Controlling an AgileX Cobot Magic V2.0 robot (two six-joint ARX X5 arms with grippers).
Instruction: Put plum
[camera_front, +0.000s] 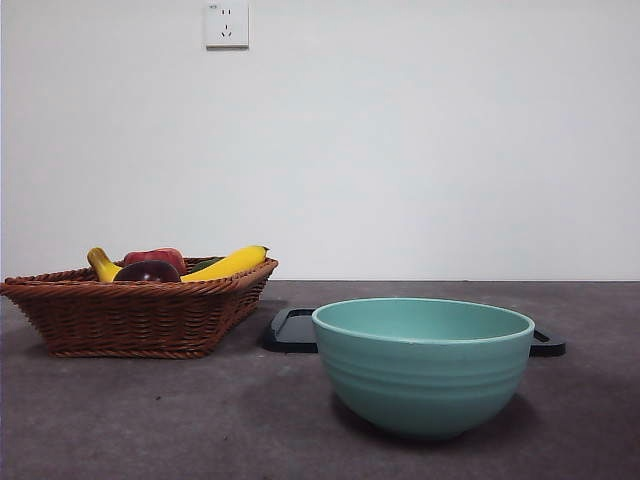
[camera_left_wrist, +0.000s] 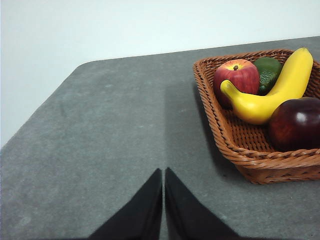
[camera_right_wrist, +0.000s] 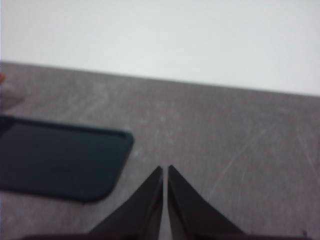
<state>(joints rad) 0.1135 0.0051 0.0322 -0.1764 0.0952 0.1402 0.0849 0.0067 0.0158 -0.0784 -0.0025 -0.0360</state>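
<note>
The plum (camera_left_wrist: 296, 123) (camera_front: 147, 271), dark maroon and glossy, lies in a brown wicker basket (camera_left_wrist: 235, 145) (camera_front: 130, 315) at the left of the table. It rests against a yellow banana (camera_left_wrist: 272, 90) (camera_front: 225, 265). My left gripper (camera_left_wrist: 163, 172) is shut, empty, over bare table a short way from the basket. My right gripper (camera_right_wrist: 165, 170) is shut too, holding nothing, over the grey table next to a dark tray (camera_right_wrist: 55, 160). Neither arm shows in the front view.
A teal bowl (camera_front: 423, 365) stands at the front centre-right, with the dark tray (camera_front: 292, 330) flat behind it. The basket also holds a red apple (camera_left_wrist: 236, 77) and a green fruit (camera_left_wrist: 269, 72). A wall socket (camera_front: 226, 24) sits high on the white wall.
</note>
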